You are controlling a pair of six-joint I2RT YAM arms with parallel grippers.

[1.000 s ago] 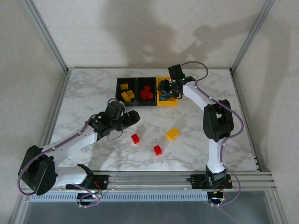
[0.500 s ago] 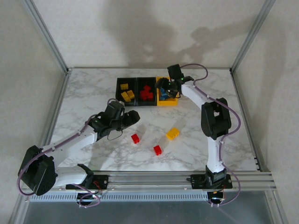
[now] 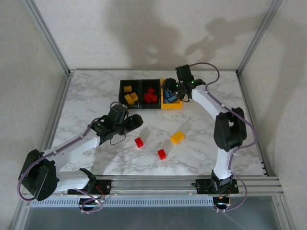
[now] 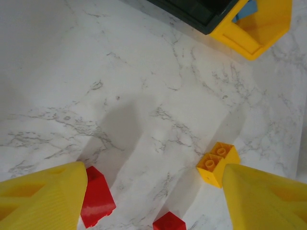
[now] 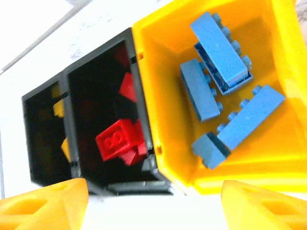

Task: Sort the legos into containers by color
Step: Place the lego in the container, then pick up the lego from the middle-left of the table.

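1. Above the yellow bin (image 5: 168,124) of blue legos (image 5: 216,52): right gripper (image 5: 156,203), fingers apart, empty.
2. Well above the table (image 3: 86,96): left gripper (image 4: 153,191), spread wide, empty, clear of the red legos (image 4: 97,201).
3. Risk: a finger knocking a red lego aside on descent.
4. Open table around the yellow lego (image 4: 218,163); bin walls close to the right gripper.

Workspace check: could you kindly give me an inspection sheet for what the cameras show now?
Surface: marbled table.
Job's things: yellow bricks in left black bin, red bricks in middle black bin, blue bricks in yellow bin; two loose red bricks, one loose yellow brick.
Clutter: nothing seen.
Claws: left claw open well above the table; right claw open above the yellow bin.
Cables: purple cables along both arms.
Surroundings: metal frame, pale walls.
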